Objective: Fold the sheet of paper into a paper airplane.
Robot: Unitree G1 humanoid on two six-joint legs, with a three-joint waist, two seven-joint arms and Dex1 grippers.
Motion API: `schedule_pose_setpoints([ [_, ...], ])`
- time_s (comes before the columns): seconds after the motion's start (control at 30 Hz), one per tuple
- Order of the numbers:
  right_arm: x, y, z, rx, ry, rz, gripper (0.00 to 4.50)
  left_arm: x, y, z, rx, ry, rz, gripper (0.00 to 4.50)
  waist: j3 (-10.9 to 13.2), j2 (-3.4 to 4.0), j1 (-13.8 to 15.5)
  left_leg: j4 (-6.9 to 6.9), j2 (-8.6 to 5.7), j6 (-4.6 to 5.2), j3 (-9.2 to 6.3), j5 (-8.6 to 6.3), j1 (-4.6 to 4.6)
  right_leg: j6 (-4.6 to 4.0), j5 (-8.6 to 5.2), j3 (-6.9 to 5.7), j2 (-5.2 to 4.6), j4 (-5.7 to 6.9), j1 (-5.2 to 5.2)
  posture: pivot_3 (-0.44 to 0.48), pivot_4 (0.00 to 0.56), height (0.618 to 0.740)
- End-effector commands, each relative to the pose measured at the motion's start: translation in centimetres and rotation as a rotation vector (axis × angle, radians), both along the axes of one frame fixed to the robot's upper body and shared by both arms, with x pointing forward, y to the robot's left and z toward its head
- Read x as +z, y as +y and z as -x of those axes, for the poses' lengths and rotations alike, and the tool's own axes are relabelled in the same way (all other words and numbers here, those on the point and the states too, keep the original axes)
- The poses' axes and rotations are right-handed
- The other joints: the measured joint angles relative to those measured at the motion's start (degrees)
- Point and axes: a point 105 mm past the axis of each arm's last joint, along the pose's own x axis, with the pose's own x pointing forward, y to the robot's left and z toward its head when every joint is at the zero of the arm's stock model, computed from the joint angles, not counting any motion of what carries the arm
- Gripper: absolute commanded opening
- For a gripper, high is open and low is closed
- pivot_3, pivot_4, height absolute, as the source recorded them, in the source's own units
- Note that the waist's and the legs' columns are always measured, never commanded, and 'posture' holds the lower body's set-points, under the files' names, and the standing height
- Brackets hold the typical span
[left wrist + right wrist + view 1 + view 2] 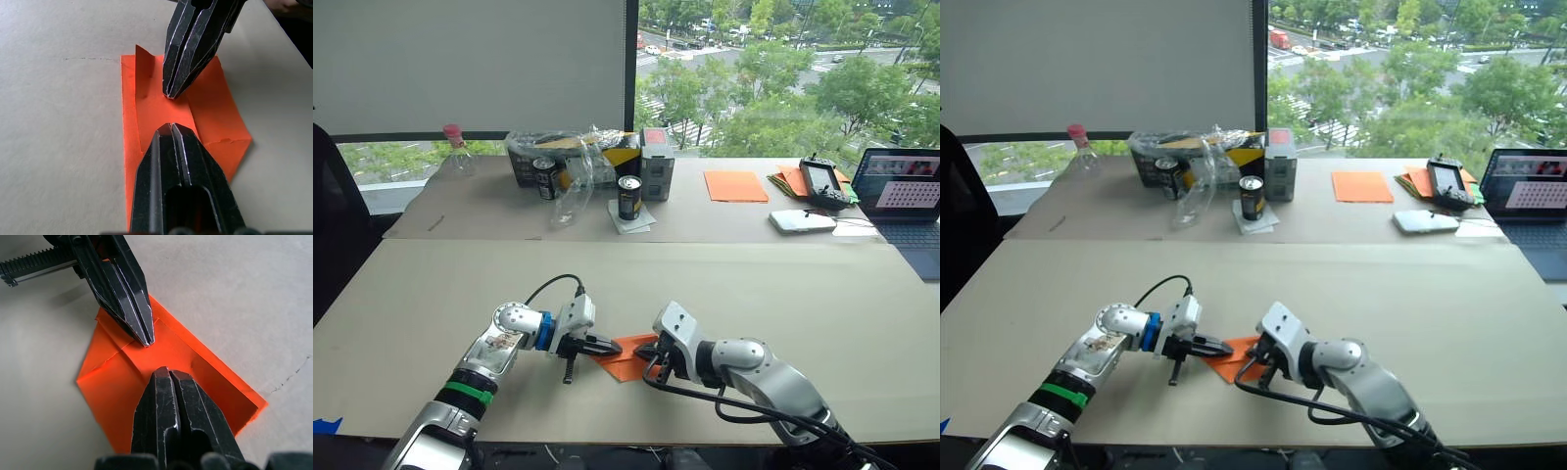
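Here the sheet of paper (161, 357), part folded, lies flat on the bench (783, 294) near its front edge. Left gripper (171, 128) and right gripper (164, 371) press it tip to tip, jaws together. Uneven pressure could skew the crease or slide it. Open bench surrounds it.

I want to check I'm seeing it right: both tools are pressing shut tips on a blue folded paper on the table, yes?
Almost. The sheet of paper is orange, not blue, as the left wrist view shows. The left tool and right tool do press shut tips on it.
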Motion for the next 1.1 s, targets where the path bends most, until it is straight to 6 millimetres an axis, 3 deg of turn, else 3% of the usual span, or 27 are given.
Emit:
schedule_pose_setpoints([
  [0.03, -0.1, -3.1, -0.5, -0.107, 0.006, 0.025, 0.07, -2.3, 1.1, 0.5, 0.034, 0.068, -0.077, 0.0, 0.0, 0.0, 0.03, 0.0, 0.0, 0.0, 0.0, 0.0, 0.0, 0.0, 0.0, 0.0, 0.0, 0.0, 0.01, 0.0, 0.15, 0.72],
  [0.17, 1.0, -4.1, -1.1, -0.138, -0.066, 0.01, 0.07, -2.4, 1.0, 0.6, 0.028, 0.069, -0.072, 0.0, 0.0, 0.0, 0.01, 0.0, 0.0, 0.0, 0.01, 0.0, 0.0, 0.01, -0.01, 0.0, 0.0, 0.0, 0.01, 0.0, 0.15, 0.72],
  [0.3, 4.3, -2.4, -1.4, -0.069, -0.22, -0.096, 0.07, -2.3, 0.7, 0.6, 0.022, 0.069, -0.067, 0.0, 0.01, 0.0, -0.06, 0.0, 0.0, 0.0, 0.01, 0.0, -0.01, 0.01, -0.01, 0.0, 0.01, 0.01, -0.02, 0.0, 0.15, 0.72],
  [0.4, 4.9, -1.3, -1.1, -0.019, -0.259, -0.132, 0.07, -2.3, 0.7, 0.6, 0.023, 0.068, -0.066, 0.0, 0.01, 0.0, -0.03, 0.0, 0.0, 0.0, 0.01, 0.0, -0.01, 0.02, -0.01, 0.0, 0.01, 0.0, -0.02, 0.0, 0.15, 0.72],
  [0.57, 2.6, 0.1, -0.8, 0.028, -0.246, -0.099, 0.07, -2.2, 0.4, 0.5, 0.02, 0.06, -0.062, 0.0, 0.01, -0.01, 0.14, 0.0, 0.0, 0.0, 0.01, 0.0, -0.04, 0.02, -0.01, 0.0, 0.0, -0.04, -0.02, 0.0, 0.15, 0.72],
  [0.83, -0.8, -0.7, -2.0, -0.034, -0.236, -0.01, 0.07, -1.7, 0.3, 0.3, 0.023, 0.044, -0.053, 0.0, 0.01, 0.0, 0.18, 0.0, 0.0, 0.0, 0.02, 0.0, 0.0, 0.01, -0.01, 0.0, 0.0, -0.02, 0.01, 0.0, 0.15, 0.72],
  [1.0, -3.2, -1.2, -1.0, -0.025, -0.162, 0.009, 0.07, -0.7, 0.2, 1.0, -0.005, 0.034, -0.035, 0.0, 0.01, -0.01, 0.08, 0.0, 0.0, 0.0, 0.02, 0.0, 0.0, 0.01, -0.01, 0.0, 0.0, -0.03, 0.02, 0.0, 0.15, 0.72],
  [1.1, -3.3, -1.2, -0.8, -0.019, -0.161, 0.007, 0.07, -0.1, -0.4, 1.5, -0.014, 0.029, -0.013, 0.0, 0.01, -0.01, 0.03, 0.0, 0.0, 0.04, 0.02, -0.02, -0.01, 0.01, -0.01, 0.0, 0.0, -0.04, 0.0, 0.0, 0.15, 0.72],
])
